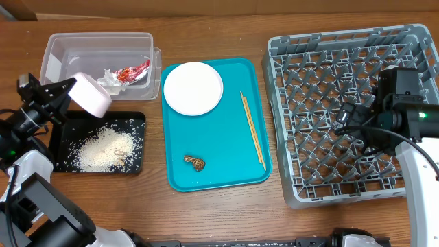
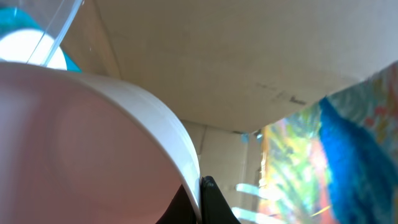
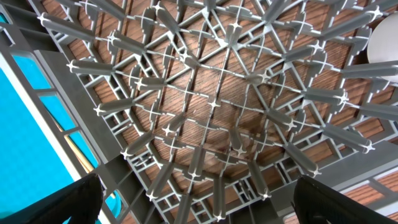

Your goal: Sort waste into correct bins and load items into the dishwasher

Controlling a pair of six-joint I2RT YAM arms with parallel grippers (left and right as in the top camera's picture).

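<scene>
My left gripper (image 1: 70, 88) is shut on the rim of a pale pink bowl (image 1: 90, 94), held tipped on its side above the black tray (image 1: 67, 125). Loose white rice (image 1: 103, 148) lies heaped in that tray. In the left wrist view the bowl (image 2: 93, 137) fills the left half, its rim pinched between the fingers (image 2: 209, 202). The clear tub (image 1: 82, 48) holds a red-and-white wrapper (image 1: 134, 71) and a white tissue wad (image 1: 110, 81). My right gripper (image 1: 344, 118) hangs open and empty over the grey dish rack (image 1: 329, 62), whose pegs (image 3: 217, 93) show between its fingers (image 3: 56, 202).
A teal serving tray (image 1: 226, 175) in the middle carries a white plate (image 1: 193, 88), wooden chopsticks (image 1: 252, 130) and a small brown food scrap (image 1: 195, 162). Bare wooden table lies along the front edge.
</scene>
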